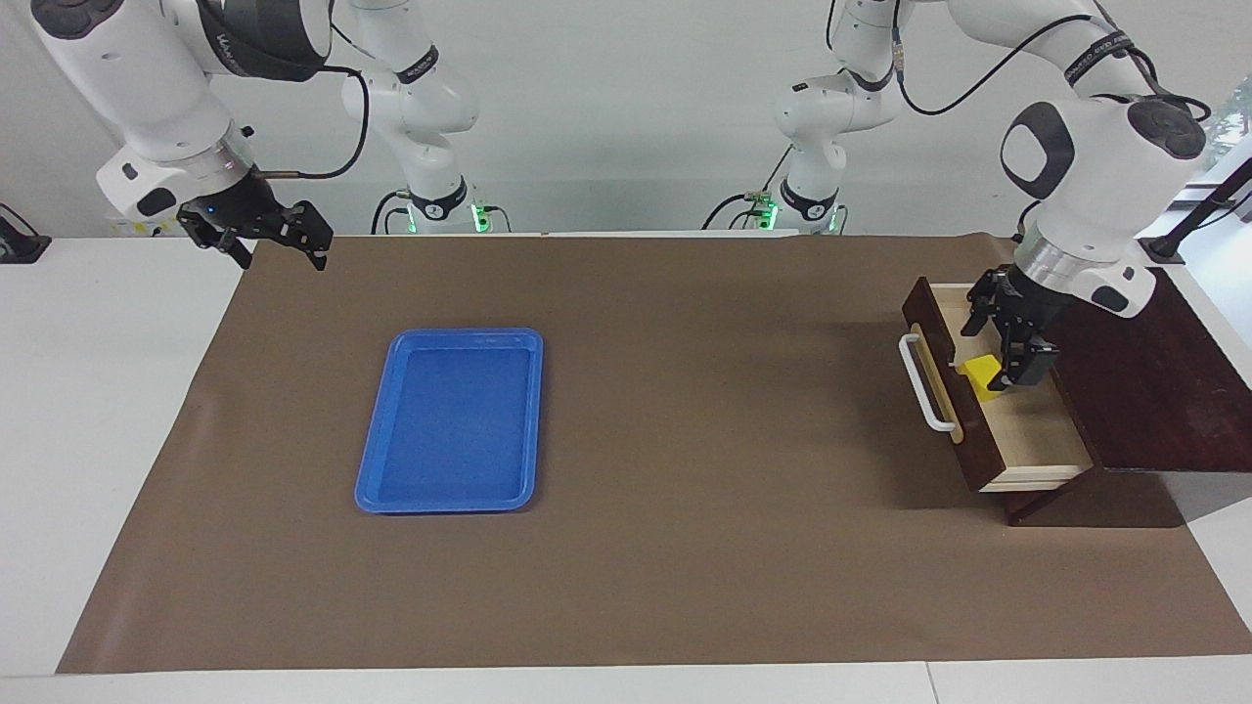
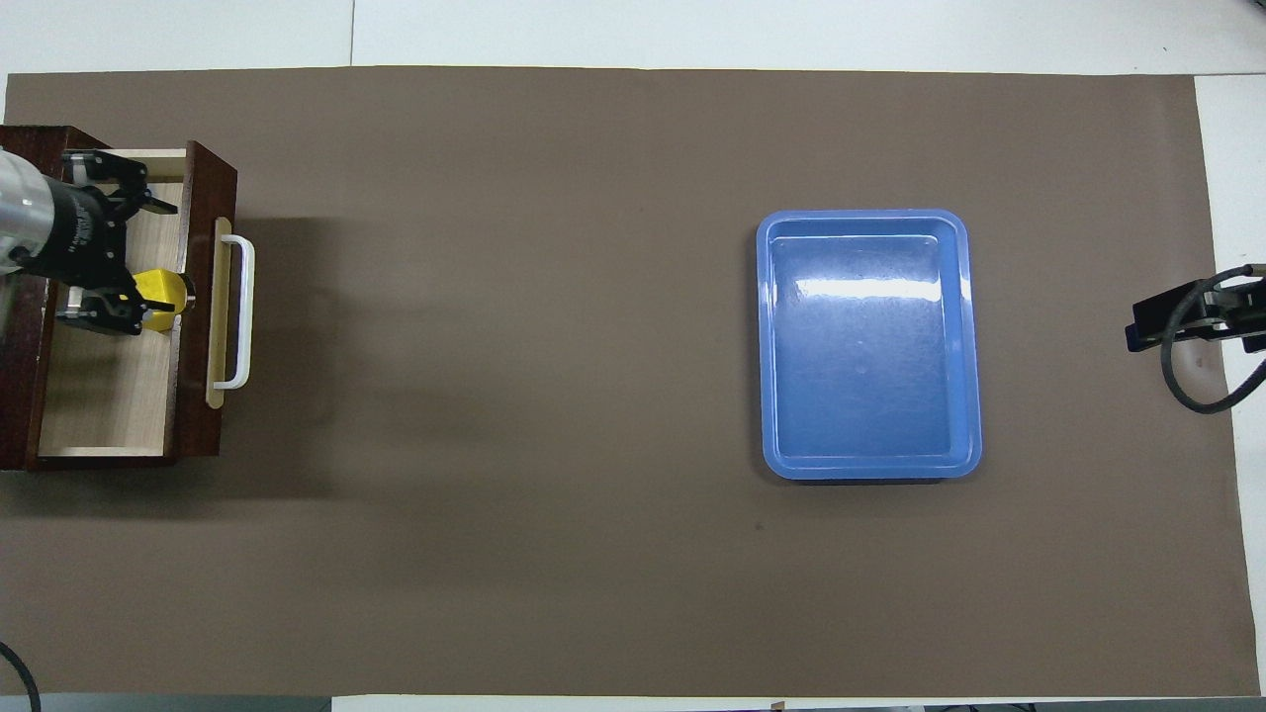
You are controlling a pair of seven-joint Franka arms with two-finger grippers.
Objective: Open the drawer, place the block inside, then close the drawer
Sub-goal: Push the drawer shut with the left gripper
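Clearly the left gripper (image 1: 1007, 337) has its fingers spread apart and empty, raised over the open drawer (image 1: 1017, 435) with nothing between them. Directly under it, the yellow block (image 1: 979, 373) sits on the pale wood floor of the drawer, up against the inside of the dark front panel, free of the fingers. That front panel carries the white bar handle (image 1: 925, 383) on its tan strip, and the drawer stands pulled well out of the dark wooden box (image 1: 1164, 401) at the left arm's end of the table.

Out from there, the brown mat (image 1: 685, 548) is bare except for the blue tray (image 1: 452, 420), which lies well apart toward the right arm's end. The right gripper (image 1: 262, 235) waits with fingers apart, up in the air over the mat's edge at that end.

By my reading, opening is done and the block is in; what remains is closing: the left gripper would need to clear the drawer and push the front panel home.
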